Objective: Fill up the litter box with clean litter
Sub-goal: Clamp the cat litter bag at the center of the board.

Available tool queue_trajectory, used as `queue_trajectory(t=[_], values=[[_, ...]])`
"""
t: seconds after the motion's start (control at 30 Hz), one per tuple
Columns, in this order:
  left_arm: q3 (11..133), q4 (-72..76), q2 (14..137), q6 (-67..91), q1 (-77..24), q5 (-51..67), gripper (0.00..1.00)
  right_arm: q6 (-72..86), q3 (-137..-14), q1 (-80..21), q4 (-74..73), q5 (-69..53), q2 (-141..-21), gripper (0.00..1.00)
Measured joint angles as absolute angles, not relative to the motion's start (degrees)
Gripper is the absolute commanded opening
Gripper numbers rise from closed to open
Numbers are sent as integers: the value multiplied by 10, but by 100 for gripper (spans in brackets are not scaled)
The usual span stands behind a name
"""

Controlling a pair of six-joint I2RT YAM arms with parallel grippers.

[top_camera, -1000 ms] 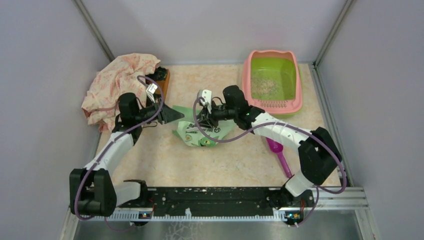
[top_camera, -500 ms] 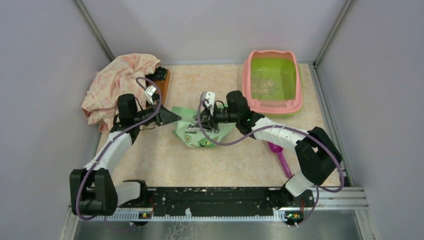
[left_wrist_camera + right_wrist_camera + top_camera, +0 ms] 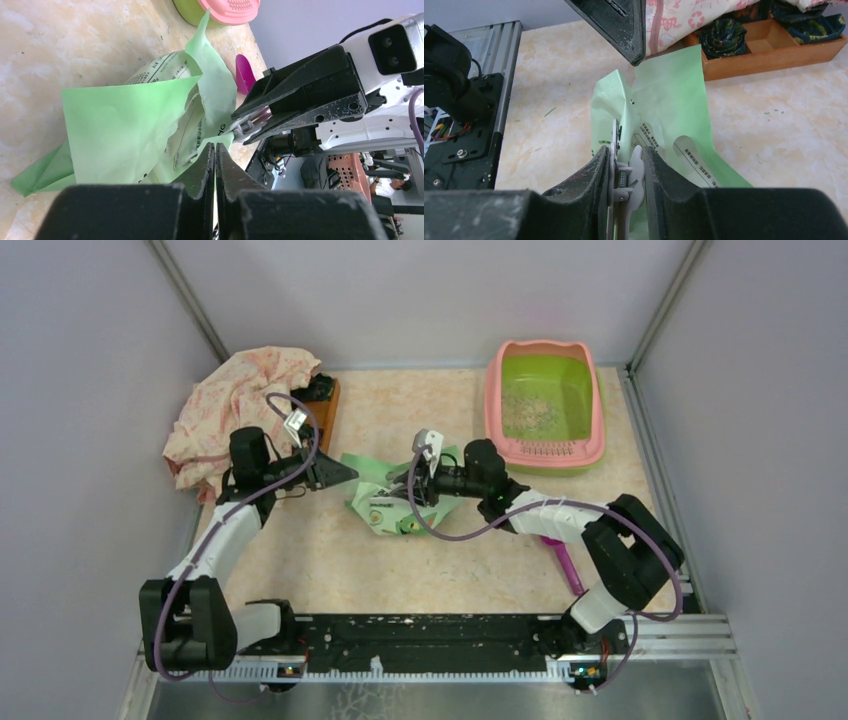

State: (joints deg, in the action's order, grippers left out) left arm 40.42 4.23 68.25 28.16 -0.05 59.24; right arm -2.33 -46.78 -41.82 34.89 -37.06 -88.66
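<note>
Since the frame a second back, your right gripper had turned a little with its fingers staying in place in the top view, its forearm shifting lower in the frame; your left gripper had barely shifted, a touch to the left.

Nearest the bottom of the frame, the purple scoop lay at lower right, partly under your right forearm, held by neither arm. Further up, at centre, the light green bag lay crumpled on the table between your two grippers. Your right fingers were clamped on a plastic clip fastened to the bag's paper. Your left fingers were pressed together at the bag's left corner; you could not tell from these views whether any paper was caught between them.

Farthest, at upper right, the litter box sat well apart from the bag, its long axis running bottom to top of the frame, slotted ledge at the near end. The clean litter was only a thin patch on the basin floor, with much green bare; so the filling looked barely begun.

The box lay up and right of your right gripper, behind its wrist, since those fingers pointed left, away from it; your right arm was plainly the nearer. By my reckoning, the bag had to travel right and upward, over that near ledge.
</note>
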Motion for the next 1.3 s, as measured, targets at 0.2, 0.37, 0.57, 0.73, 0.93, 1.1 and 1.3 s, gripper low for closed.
queue_trajectory(t=[0.2, 0.37, 0.57, 0.73, 0.93, 1.1, 1.3], values=[[404, 42, 683, 281, 14, 597, 5, 6, -447, -418, 402, -360, -887, 0], [404, 42, 683, 278, 19, 602, 4, 22, -446, -418, 425, -357, -887, 0], [404, 42, 683, 276, 25, 607, 4, 33, -447, -418, 447, -356, -897, 0], [404, 43, 683, 276, 29, 611, 4, 37, -447, -423, 460, -351, -907, 0], [404, 43, 683, 276, 33, 616, 4, 36, -459, -429, 461, -347, -916, 0], [404, 43, 683, 276, 38, 622, 3, 34, -476, -432, 457, -346, -924, 0], [404, 43, 683, 276, 43, 627, 3, 30, -491, -437, 454, -348, -935, 0]])
